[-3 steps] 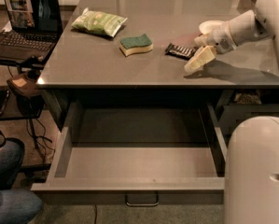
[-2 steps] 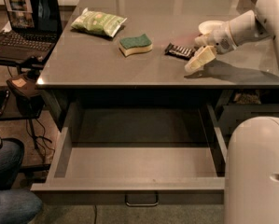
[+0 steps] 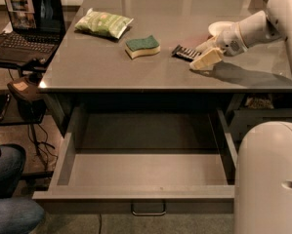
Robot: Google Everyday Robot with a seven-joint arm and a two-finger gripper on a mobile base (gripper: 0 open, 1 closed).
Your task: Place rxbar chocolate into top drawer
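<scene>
The rxbar chocolate (image 3: 185, 52), a small flat black bar with white lettering, lies on the grey tabletop (image 3: 135, 67) at the right of centre. My gripper (image 3: 200, 54) is low over the table just right of the bar, its cream fingers spread apart with the bar's right end between their tips. It holds nothing. The top drawer (image 3: 145, 191) is pulled wide open below the table's front edge. Its grey inside is bare, and a small metal loop handle (image 3: 148, 209) sits on its front.
A green-and-yellow sponge (image 3: 142, 46) lies left of the bar and a green chip bag (image 3: 103, 23) farther left. A laptop (image 3: 26, 26) stands on a side stand at the far left. My white base (image 3: 270, 177) fills the lower right, and a person's knee (image 3: 9, 194) shows at the lower left.
</scene>
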